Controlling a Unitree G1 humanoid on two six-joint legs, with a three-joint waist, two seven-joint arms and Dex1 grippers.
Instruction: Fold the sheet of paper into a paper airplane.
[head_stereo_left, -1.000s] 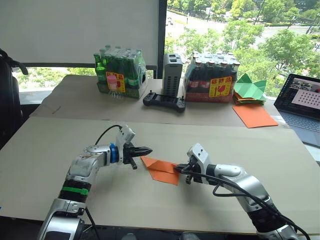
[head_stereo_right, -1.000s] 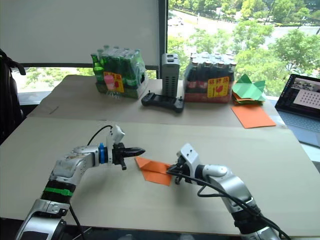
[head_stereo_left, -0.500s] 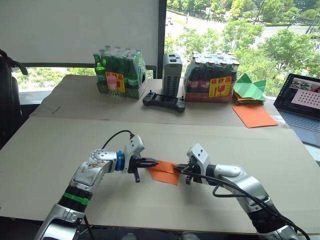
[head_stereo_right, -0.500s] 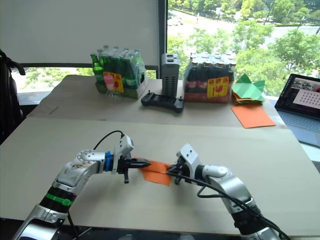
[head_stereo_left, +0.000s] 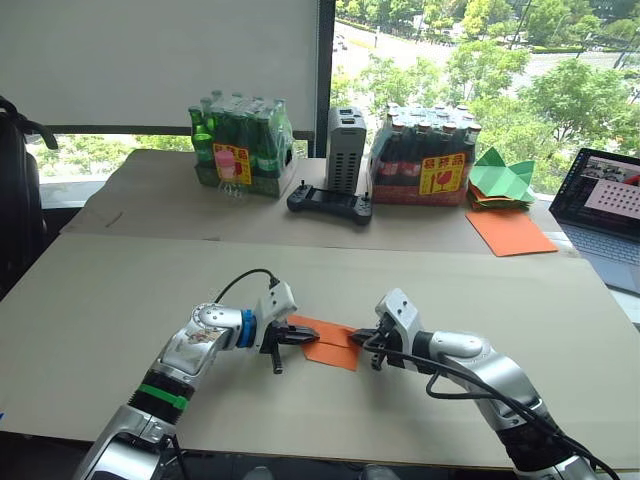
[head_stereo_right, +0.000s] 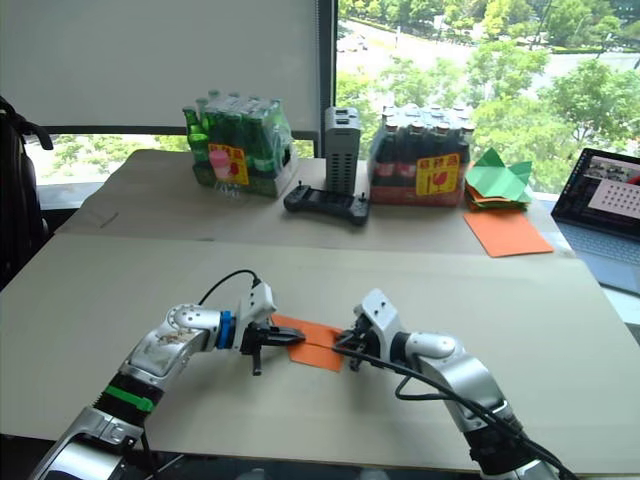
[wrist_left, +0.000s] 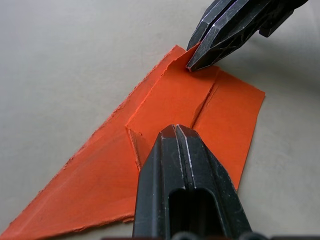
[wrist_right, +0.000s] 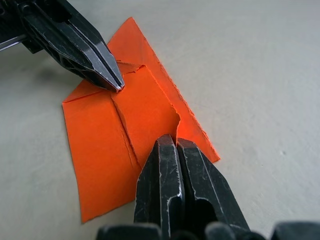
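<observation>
Left eye view has the small bright orange creased sheet of paper (head_stereo_left: 328, 341) lying flat on the near tan cardboard-covered table (head_stereo_left: 90, 300), between the two arms. The left gripper (head_stereo_left: 308, 339) reaches in from the robot's left with its two black fingers pressed together, their tip resting on the sheet's left part. The right gripper (head_stereo_left: 361, 338) comes in from the robot's right, fingers likewise closed, with its tip at the sheet's right edge.

In the left wrist view the sheet (wrist_left: 170, 145) shows as a layered wedge, tapering to a point at one end and square at the other, with a raised crease running across the folded layers. The left gripper's clenched fingers (wrist_left: 182, 170) lie on top of the paper near that crease, and the right gripper (wrist_left: 207, 55) touches a folded corner at the far edge. From these views it seems the left gripper presses down on the paper while the right one pinches the folded flap's edge, though the contact is hard to read.

On the far table (head_stereo_left: 150, 195), well apart from the work, stand a shrink-wrapped pack of green bottles (head_stereo_left: 241, 140), a grey upright box (head_stereo_left: 346, 148), a black handheld controller (head_stereo_left: 329, 205) and a pack of dark bottles with a red label (head_stereo_left: 420, 155). To their right lie green folded paper shapes (head_stereo_left: 500, 175), a larger smooth orange sheet (head_stereo_left: 508, 231) and an open laptop (head_stereo_left: 606, 205).
</observation>
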